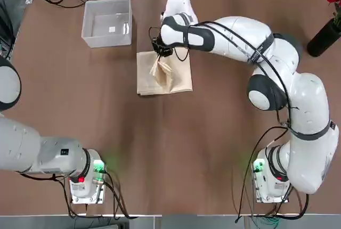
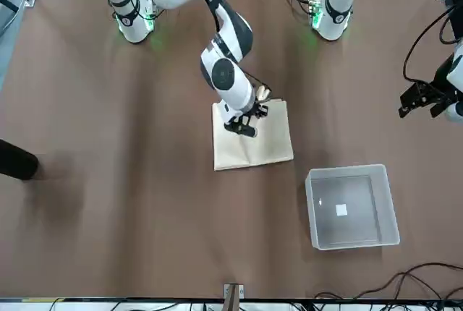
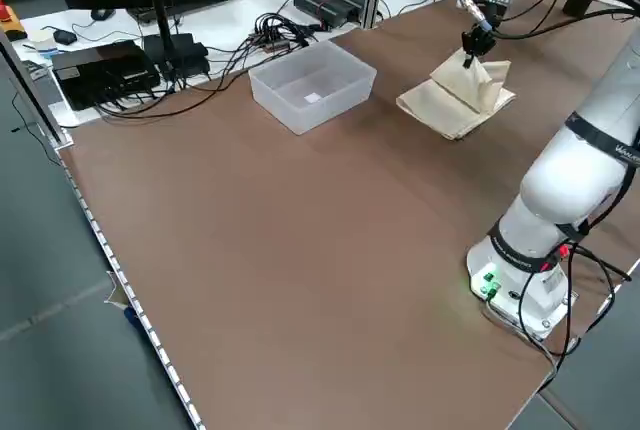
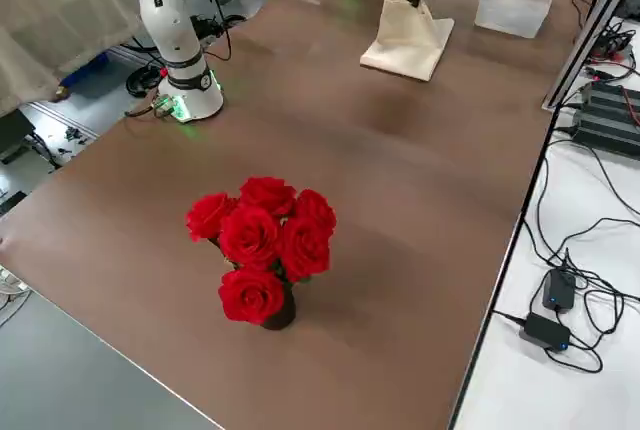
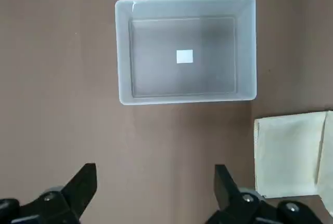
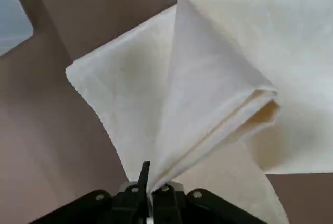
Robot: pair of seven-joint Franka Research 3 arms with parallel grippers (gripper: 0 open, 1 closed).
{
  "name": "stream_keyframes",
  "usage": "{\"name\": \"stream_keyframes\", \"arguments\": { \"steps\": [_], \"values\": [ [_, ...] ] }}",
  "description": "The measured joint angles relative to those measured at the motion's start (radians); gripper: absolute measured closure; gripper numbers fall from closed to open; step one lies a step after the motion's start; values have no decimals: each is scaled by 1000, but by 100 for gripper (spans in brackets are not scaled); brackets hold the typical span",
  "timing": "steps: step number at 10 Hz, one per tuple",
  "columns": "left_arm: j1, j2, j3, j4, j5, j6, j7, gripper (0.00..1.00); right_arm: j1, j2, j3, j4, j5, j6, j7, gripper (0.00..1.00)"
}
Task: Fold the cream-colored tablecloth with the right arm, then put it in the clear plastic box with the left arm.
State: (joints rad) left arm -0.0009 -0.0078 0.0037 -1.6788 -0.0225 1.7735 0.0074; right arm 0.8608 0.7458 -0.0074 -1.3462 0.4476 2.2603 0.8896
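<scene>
I'm mid-fold: my right gripper (image 6: 148, 190) is clamped on a lifted edge of the cream tablecloth (image 1: 173, 80), which lies beside the clear plastic box (image 1: 107, 22). Next I should carry that edge across and release. My left gripper (image 5: 156, 193) waits, jaws apart.

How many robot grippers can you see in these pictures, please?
2. The right gripper is over the tablecloth, pinching up a fold. The left gripper hangs open, apart from the clear box.
</scene>
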Motion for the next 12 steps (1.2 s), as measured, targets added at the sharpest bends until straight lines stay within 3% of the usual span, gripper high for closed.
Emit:
{"name": "stream_keyframes", "arguments": {
  "steps": [9, 12],
  "values": [
    [1, 0, 0, 0, 0, 0, 0, 0, 30, 24, 0, 5, 0, 43, 2, 96],
    [0, 0, -1, 0, 0, 0, 0, 0, 50, 48, 1, 6, 0, 119, 2, 96]
  ]
}}
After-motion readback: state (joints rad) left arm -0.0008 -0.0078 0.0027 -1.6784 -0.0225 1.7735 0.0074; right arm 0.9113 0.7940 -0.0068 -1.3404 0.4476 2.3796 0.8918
